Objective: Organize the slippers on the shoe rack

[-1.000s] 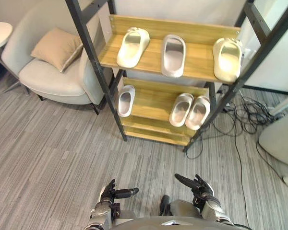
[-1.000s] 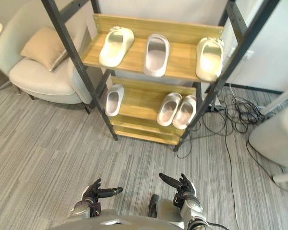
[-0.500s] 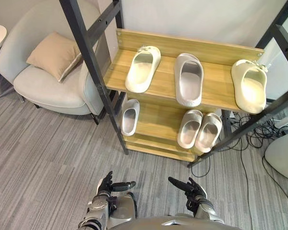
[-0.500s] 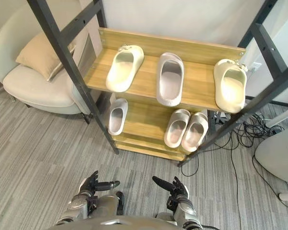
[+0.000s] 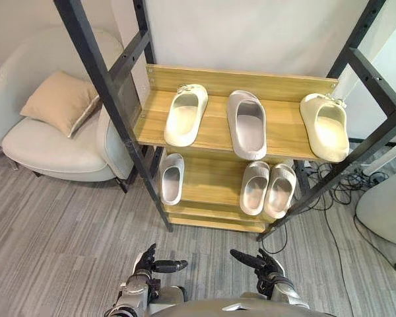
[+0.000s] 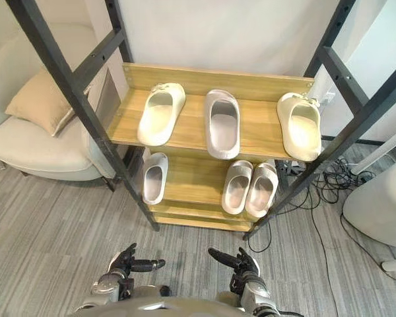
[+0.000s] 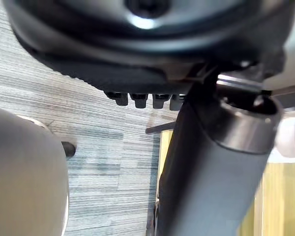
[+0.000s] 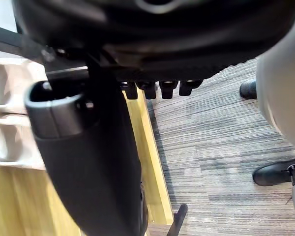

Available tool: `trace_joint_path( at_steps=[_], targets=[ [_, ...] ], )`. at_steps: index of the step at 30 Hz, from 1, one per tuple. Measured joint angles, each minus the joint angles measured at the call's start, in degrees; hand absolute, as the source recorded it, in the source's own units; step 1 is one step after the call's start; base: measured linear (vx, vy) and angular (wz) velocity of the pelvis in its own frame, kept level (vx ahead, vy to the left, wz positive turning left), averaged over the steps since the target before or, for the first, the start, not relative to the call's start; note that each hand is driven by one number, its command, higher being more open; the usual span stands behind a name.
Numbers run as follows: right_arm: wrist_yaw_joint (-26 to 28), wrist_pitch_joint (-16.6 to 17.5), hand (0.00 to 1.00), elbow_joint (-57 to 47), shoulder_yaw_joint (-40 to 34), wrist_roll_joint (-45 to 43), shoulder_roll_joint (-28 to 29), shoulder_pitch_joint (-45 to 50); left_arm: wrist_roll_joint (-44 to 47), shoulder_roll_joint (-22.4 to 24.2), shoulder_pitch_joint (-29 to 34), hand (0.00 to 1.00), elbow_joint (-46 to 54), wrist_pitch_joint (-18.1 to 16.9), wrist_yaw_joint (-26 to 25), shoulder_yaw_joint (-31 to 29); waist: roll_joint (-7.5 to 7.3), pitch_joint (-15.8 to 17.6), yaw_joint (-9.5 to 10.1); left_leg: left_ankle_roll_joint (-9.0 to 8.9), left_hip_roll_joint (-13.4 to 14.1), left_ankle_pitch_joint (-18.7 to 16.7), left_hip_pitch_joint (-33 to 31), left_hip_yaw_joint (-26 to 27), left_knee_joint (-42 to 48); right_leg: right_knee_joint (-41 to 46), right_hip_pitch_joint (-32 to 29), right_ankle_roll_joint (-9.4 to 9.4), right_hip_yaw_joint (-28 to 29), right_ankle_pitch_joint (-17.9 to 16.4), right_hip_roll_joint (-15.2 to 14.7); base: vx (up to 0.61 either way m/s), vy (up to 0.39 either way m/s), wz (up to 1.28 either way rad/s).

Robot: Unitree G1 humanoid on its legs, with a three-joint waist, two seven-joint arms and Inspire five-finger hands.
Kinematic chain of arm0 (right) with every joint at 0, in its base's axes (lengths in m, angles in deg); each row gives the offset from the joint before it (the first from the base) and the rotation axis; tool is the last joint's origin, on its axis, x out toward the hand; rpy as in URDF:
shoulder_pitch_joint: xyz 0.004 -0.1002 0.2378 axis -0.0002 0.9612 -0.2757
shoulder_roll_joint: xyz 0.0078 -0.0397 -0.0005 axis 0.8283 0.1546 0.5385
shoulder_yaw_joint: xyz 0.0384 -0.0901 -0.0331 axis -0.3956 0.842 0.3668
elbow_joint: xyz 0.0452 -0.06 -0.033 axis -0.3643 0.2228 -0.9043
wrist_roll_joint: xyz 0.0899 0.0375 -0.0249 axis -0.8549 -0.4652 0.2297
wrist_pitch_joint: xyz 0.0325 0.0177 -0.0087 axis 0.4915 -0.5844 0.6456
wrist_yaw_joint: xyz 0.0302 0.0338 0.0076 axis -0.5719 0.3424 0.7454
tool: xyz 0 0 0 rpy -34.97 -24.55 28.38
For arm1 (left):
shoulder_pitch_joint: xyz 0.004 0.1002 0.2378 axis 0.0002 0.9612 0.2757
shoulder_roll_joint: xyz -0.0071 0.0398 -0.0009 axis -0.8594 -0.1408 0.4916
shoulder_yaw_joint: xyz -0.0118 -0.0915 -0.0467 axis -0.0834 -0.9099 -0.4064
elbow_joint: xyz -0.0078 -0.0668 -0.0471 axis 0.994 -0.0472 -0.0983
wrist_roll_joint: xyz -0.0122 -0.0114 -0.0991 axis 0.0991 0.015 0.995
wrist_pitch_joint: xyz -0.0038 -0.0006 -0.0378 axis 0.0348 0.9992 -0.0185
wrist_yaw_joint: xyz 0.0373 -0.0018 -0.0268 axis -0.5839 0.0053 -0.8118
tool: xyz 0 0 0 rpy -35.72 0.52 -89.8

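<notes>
The shoe rack (image 5: 214, 135) has a black frame and three wooden shelves. On the upper shelf lie a cream slipper (image 5: 183, 114), a grey slipper (image 5: 247, 123) and another cream slipper (image 5: 325, 125), spaced apart. The middle shelf carries a single pale slipper (image 5: 171, 178) at its left and a pair (image 5: 267, 189) side by side at its right. Low in front of the rack, my left hand (image 5: 147, 266) and right hand (image 5: 264, 263) hover over the carpet, both open and holding nothing. The right wrist view looks past the right hand's thumb (image 8: 93, 162) at the lower shelf's edge (image 8: 152, 162).
A pale armchair (image 5: 46, 142) with a beige cushion (image 5: 58, 102) stands left of the rack. Cables (image 5: 336, 188) lie on the carpet at the rack's right, beside a white rounded object (image 5: 386, 205). Striped grey carpet spreads in front.
The whole picture has shifted: the camera moved, and the rack now sits squarer and more central. The slippers kept their places. Both hands stayed low and open.
</notes>
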Motion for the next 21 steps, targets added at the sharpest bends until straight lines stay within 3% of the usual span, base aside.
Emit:
trace_joint_path(
  at_steps=[4, 9, 13, 16, 21],
  targets=[
    [-0.50, 0.13, 1.00, 0.06, 0.07, -0.01, -0.84, 0.96, -0.05, 0.34, 0.21, 1.00, -0.43, -0.01, 0.11, -0.23, 0.23, -0.52, -0.01, -0.67, 0.79, 2.64, 1.65, -0.34, -4.26, -5.59, 2.32, -0.83, -0.33, 3.58, 1.81, -0.04, -0.087, 0.00],
    [-1.09, 0.23, 1.00, -2.36, 0.85, 0.00, -1.29, 2.97, -0.06, 0.38, 0.48, 1.00, -0.35, -0.01, -0.01, -0.23, -0.07, -0.70, -0.11, -0.36, 0.43, 4.03, 2.31, 0.32, -6.44, -7.42, 2.35, -0.73, 0.69, 5.27, 1.86, -0.05, 0.003, -0.10],
    [-2.13, 0.12, 1.00, -14.31, 4.00, 0.07, -1.25, 8.18, -0.05, 0.31, 0.79, 1.00, -0.14, -0.02, -0.43, -0.24, -0.24, -0.79, -0.48, -0.04, -0.02, 4.61, 2.37, 0.69, -7.09, -8.42, 2.20, -0.42, 1.40, 6.23, 1.52, -0.05, 0.027, -0.07],
    [-2.35, 0.25, 1.00, -30.71, 5.18, 2.78, -1.19, 13.20, -0.06, 0.08, 1.56, 1.00, 0.69, -0.05, -1.27, -0.25, -0.30, -0.88, -1.12, 0.09, -0.15, 4.71, 2.27, 1.44, -7.10, -8.92, 1.82, -0.26, 2.50, 6.87, 1.41, -0.04, 0.017, -0.13],
    [-3.32, 2.42, 1.00, -47.79, 5.03, 6.80, -1.14, 19.36, -0.15, -0.04, 1.91, 1.00, 0.77, -0.07, -1.40, -0.21, -0.73, -1.44, -1.43, 0.11, -0.22, 4.73, 1.87, 1.69, -7.10, -9.36, 1.32, -0.06, 3.19, 7.39, 1.40, -0.01, 0.007, -0.07]
  ],
)
